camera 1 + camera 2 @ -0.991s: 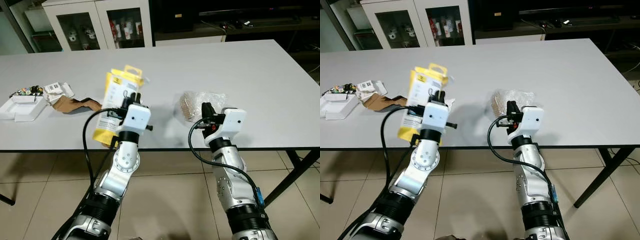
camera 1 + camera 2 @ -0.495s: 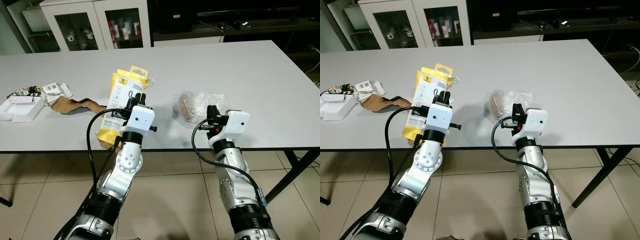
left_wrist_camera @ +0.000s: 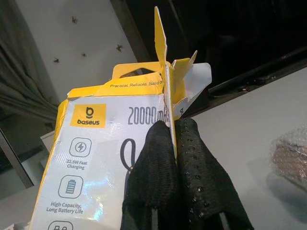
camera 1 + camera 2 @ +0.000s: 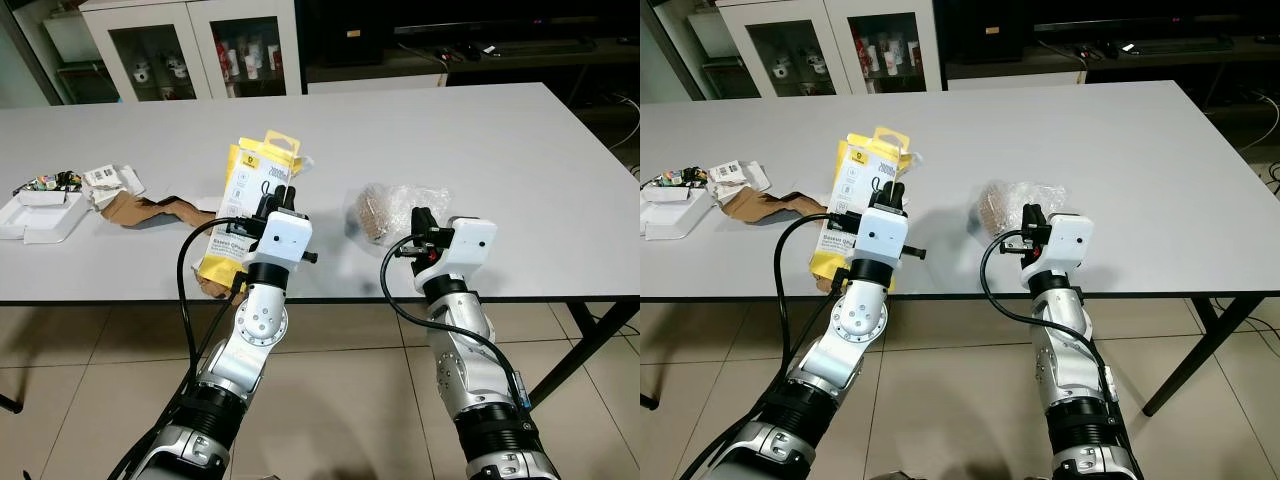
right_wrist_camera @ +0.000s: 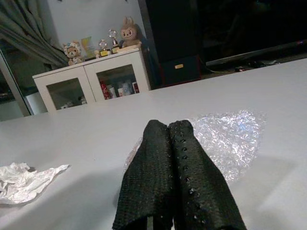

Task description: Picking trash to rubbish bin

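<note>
Now the left gripper (image 4: 279,194) is reaching up over the near edge of the table (image 4: 520,150), its two black fingers (image 3: 160,158) pinching the torn edge of a yellow and white box (image 4: 243,215) and holding it upright, tilted, above the tabletop. The right gripper (image 4: 419,221) is hovering at the table's front edge with its fingers pressed together and gripping nothing, pointing at a wad of bubble wrap (image 4: 392,207) lying just beyond it. Further along the robot's left side, a crumpled brown paper (image 4: 150,211) is reaching right up to the box and a white tray (image 4: 42,213) with small packets is lying well apart from it. A white cabinet (image 4: 200,42) is standing behind the table. The box is showing printed icons and a ripped hanging tab.
</note>
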Controlling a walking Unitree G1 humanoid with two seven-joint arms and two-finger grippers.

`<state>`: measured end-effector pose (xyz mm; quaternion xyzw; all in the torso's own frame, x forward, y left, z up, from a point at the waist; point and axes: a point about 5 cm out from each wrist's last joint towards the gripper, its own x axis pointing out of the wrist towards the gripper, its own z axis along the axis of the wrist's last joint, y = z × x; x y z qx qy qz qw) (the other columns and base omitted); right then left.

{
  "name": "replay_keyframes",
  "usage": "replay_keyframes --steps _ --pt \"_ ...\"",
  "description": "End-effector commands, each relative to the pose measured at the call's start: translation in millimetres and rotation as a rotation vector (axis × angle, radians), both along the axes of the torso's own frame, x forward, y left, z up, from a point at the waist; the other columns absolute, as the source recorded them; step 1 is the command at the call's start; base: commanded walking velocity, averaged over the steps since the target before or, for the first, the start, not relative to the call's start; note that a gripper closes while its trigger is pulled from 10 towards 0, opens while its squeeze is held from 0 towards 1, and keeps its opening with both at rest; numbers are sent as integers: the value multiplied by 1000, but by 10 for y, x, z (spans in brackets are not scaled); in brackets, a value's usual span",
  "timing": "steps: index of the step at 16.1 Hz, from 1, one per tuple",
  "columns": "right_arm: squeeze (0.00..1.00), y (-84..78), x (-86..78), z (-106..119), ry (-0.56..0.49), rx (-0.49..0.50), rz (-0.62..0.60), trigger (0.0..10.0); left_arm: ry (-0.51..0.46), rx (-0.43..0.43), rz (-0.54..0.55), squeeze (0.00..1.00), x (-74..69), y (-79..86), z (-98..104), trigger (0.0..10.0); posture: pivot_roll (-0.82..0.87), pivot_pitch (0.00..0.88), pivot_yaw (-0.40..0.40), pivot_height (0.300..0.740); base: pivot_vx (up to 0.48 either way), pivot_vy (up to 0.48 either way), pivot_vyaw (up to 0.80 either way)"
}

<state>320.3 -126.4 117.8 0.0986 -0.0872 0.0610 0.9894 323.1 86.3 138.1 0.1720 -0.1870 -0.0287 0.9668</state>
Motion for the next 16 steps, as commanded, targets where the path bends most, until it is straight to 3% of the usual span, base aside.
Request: replay_keyframes --steps 1,16 --pt "0 13 26 33 -15 4 6 10000 -22 4 -3 0 28 -2 51 10000 -43 0 72 740 0 0 0" --pt "0 14 15 12 -16 5 3 10000 -21 14 -5 0 30 -5 32 10000 -51 0 78 740 -238 0 0"
